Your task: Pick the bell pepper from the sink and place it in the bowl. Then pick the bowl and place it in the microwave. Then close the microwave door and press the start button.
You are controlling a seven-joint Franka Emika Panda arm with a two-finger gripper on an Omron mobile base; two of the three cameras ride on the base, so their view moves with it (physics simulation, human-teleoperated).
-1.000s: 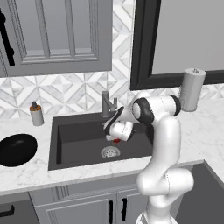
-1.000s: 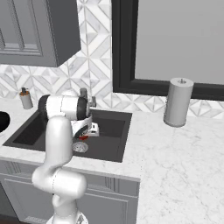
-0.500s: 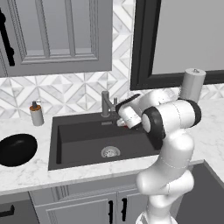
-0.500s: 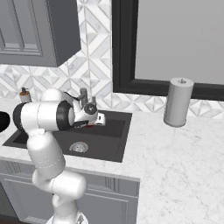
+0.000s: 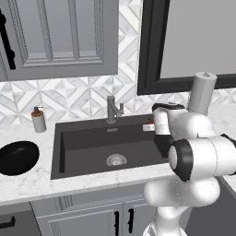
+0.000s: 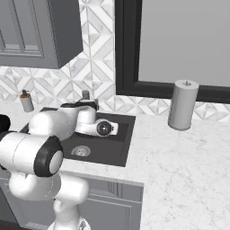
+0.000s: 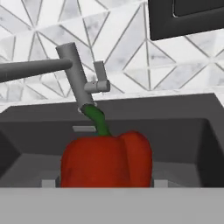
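A: Where is the sink (image 5: 87, 147)?

B: Set into the surface (image 6: 188, 152), faucet (image 5: 112, 109) at its rear edge, drain (image 5: 116, 160) in its floor.

A: The bowl (image 5: 17, 157)?

B: On the surface left of the sink, a bottle (image 5: 38, 120) behind it.

A: The pepper (image 7: 106, 160)?

B: Above the basin, before the faucet. A roll (image 6: 182, 104) stands right of the sink.

A home kitchen: dark grey rectangular sink (image 5: 92, 150) with grey metal faucet (image 5: 112, 109), white marble desk (image 6: 188, 166), grey panelled cabinets (image 5: 60, 37).
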